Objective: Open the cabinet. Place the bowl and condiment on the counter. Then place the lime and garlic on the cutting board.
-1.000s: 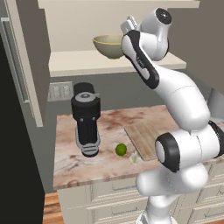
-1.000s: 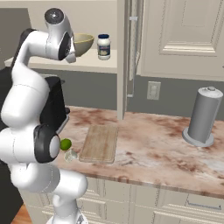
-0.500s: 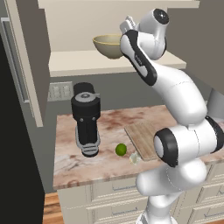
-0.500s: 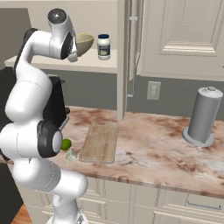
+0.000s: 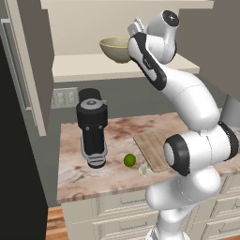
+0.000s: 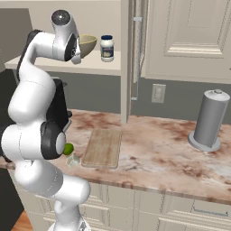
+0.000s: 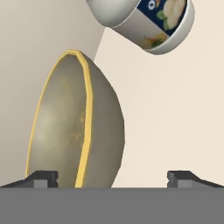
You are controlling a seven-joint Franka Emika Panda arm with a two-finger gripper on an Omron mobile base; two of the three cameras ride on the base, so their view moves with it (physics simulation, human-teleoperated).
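Near edge of the surface (image 6: 149, 158): lime (image 5: 130, 160) and garlic (image 5: 144, 170) sit close together on the marble, just off the cutting board (image 6: 103, 147), neither one on it. Board lies flat and bare. A black appliance (image 5: 93, 126) stands further back on the left part of the surface; a grey cylinder on a round base (image 6: 209, 121) stands toward the right end.

Above that, cabinet (image 6: 191, 38) is open: a door (image 6: 133, 49) swung out on each side, bar handle visible. On its shelf (image 5: 108, 69): bowl (image 5: 116, 48) upright, condiment (image 6: 107, 48) just beside it, the two apart.

Gripper (image 7: 112, 177) is up at shelf height, right at the bowl. Jaws spread wide, nothing between them clamped. In the hand view the bowl rim sits just inside one fingertip (image 7: 42, 177), with the bowl body in the gap; can't tell if there's contact. The jar is further back, clear of the jaws.
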